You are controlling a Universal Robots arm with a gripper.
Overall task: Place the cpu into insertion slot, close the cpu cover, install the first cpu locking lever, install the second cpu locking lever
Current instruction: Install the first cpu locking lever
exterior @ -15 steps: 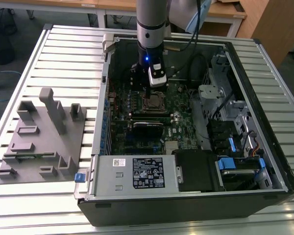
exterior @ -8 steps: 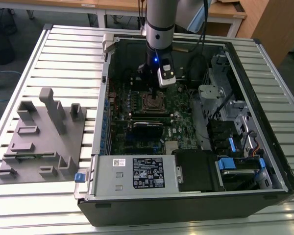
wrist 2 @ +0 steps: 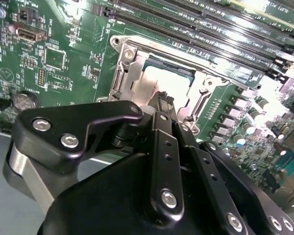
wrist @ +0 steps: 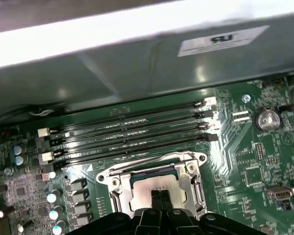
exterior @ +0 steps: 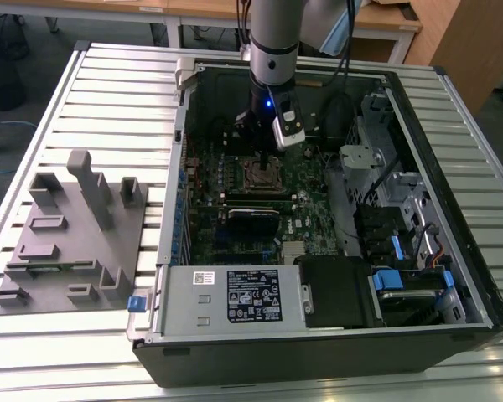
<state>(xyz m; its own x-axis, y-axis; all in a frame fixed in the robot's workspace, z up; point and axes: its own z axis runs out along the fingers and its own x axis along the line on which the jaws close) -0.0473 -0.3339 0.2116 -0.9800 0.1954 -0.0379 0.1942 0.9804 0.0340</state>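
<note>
My gripper (exterior: 263, 157) hangs straight over the insertion slot (exterior: 262, 177) in the green board of the open computer case. In both wrist views the cpu (wrist 2: 149, 82) (wrist: 148, 183) lies flat in the socket, its dull silver top showing through the window of the cpu cover (wrist 2: 123, 66) (wrist: 118, 188). The cover lies down around the chip. My black fingertips (wrist: 161, 199) are pressed together, shut with nothing between them, just above or touching the chip's top near one edge. A thin silver lever rod (wrist 2: 196, 58) runs along the side of the frame nearest the memory slots.
Long black memory slots (wrist: 127, 134) run beside the socket, toward the case wall. A black card (exterior: 253, 219) stands on the other side of the socket, and a power supply (exterior: 235, 297) fills the case's front. A grey fixture block (exterior: 67, 234) sits at the exterior view's left.
</note>
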